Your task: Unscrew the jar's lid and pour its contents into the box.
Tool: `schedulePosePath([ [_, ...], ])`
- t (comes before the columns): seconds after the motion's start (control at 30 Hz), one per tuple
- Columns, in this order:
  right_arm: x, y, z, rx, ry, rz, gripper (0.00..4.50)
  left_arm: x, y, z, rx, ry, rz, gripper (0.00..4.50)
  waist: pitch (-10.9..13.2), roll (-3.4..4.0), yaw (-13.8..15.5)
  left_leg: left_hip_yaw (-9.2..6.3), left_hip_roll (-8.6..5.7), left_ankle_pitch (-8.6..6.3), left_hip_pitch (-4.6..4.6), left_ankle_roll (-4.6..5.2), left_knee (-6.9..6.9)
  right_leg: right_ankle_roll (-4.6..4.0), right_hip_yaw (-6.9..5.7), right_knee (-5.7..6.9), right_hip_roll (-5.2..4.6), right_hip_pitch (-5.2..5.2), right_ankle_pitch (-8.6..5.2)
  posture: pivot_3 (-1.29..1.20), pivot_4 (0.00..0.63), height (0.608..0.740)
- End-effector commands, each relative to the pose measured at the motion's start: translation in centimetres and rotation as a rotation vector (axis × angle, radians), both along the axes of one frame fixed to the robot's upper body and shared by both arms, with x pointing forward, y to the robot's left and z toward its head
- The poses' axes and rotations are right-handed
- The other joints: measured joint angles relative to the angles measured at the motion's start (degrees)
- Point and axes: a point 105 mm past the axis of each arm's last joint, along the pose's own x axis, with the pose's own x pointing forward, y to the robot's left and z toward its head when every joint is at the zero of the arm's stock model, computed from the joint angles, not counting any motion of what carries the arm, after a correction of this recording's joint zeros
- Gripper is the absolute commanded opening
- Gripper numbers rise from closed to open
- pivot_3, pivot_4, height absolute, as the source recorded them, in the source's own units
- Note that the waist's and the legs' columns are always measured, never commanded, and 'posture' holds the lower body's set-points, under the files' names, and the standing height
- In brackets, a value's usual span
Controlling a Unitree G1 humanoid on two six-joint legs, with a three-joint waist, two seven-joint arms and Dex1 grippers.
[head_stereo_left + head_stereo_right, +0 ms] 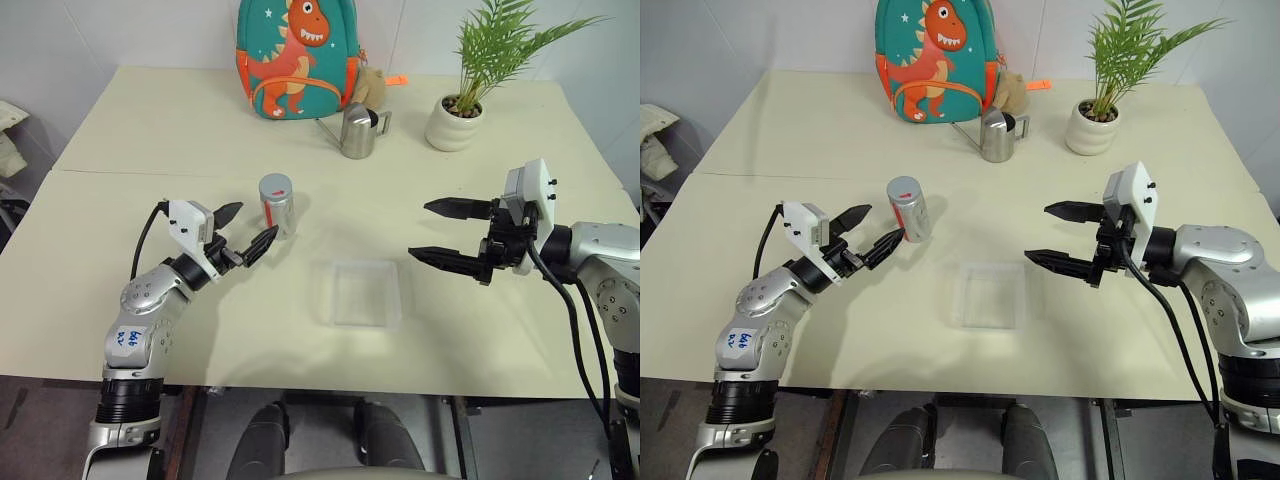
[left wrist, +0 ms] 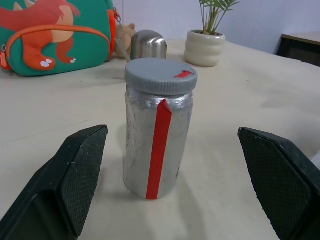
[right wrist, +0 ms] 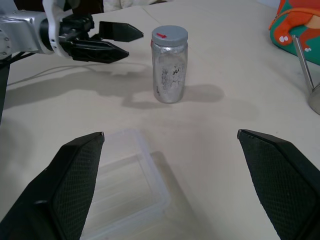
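We seem to be in a robot test room set up with homely props. A plain cream counter (image 1: 150, 130) stands against a bare white wall. Along its far edge sit a child's dinosaur backpack (image 1: 297, 57), a steel spouted can (image 1: 358, 131) and a potted palm (image 1: 462, 110). Two robot arms reach over its near edge.
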Motion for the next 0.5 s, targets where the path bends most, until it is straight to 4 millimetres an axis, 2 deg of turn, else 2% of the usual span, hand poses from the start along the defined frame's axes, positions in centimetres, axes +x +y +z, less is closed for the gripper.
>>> schedulePosePath([
  [0.03, -0.5, 0.2, 0.6, -0.002, -0.044, 0.014, 4.5, 0.4, -0.8, 0.7, 0.018, -0.051, -0.018, 4.46, 0.0, 0.0, 0.05, 0.0, 0.0, 0.0, 0.0, 0.0, 0.0, 0.0, 0.0, 0.01, 0.0, 0.0, 0.0, 0.0, 0.15, 0.74],
  [0.5, -0.2, 0.0, 0.7, -0.003, -0.061, 0.005, 4.5, 2.9, -3.0, 0.4, 0.026, -0.077, -0.05, 4.46, 0.0, 0.0, 0.11, 0.0, -0.02, 0.0, -0.01, 0.0, 0.02, 0.05, 0.0, -0.02, 0.0, 0.03, 0.03, 0.0, 0.15, 0.74],
])
